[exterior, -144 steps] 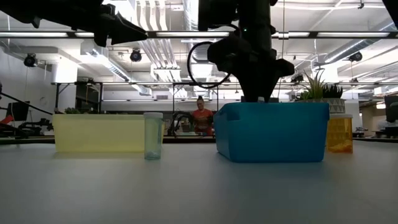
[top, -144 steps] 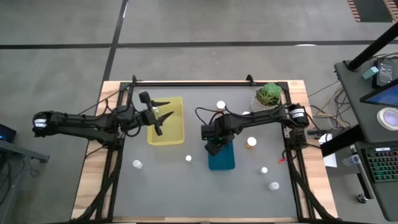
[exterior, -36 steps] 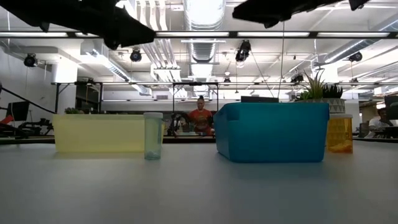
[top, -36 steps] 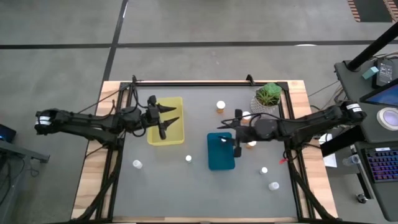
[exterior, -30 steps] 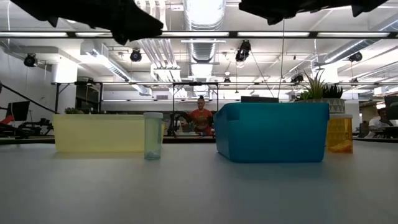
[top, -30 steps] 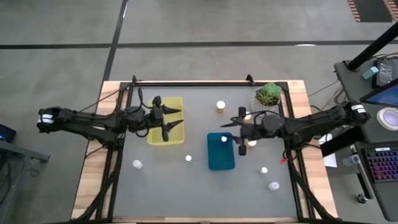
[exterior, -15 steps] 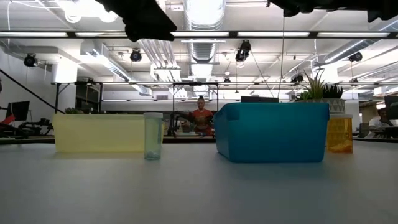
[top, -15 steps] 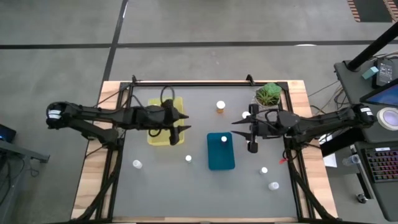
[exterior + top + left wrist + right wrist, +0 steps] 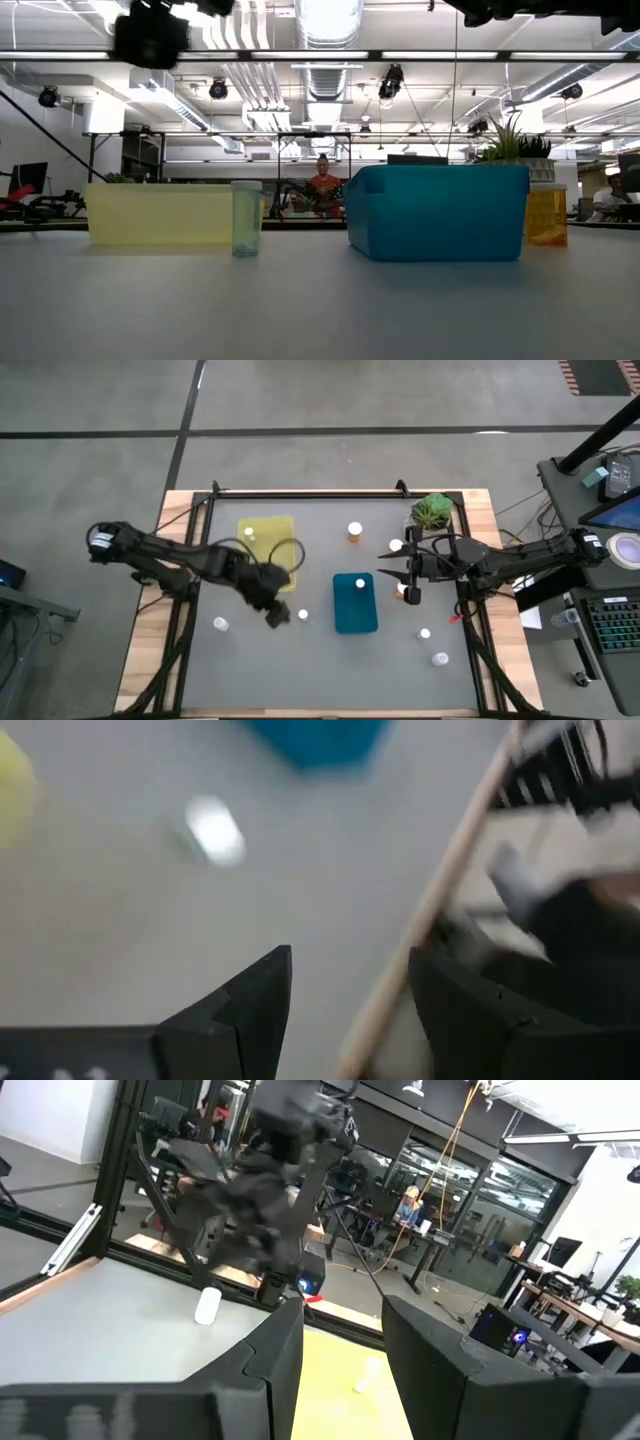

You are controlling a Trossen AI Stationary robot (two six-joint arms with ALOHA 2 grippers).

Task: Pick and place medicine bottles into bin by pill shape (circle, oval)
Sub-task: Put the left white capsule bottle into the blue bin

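- Loose bottles on the surface [image 9: 250, 680]: one [image 9: 302, 615] between the two bins, one [image 9: 220, 624] at front left, two [image 9: 425, 633] at front right, an orange one [image 9: 354, 531] at the back.
- One bottle [image 9: 358, 584] sits in the blue bin [image 9: 355, 618]; one [image 9: 249, 533] in the yellow bin [image 9: 262, 528].
- Left hand [image 9: 276, 615] hangs just beside the middle bottle, fingers spread, empty.
- Right hand [image 9: 408, 575] is right of the blue bin, by the plant [image 9: 432, 511], fingers apart, empty.
- Step looks like: left arm drawing back from the yellow bin.
- Next: fold the left arm back to its rest spot.
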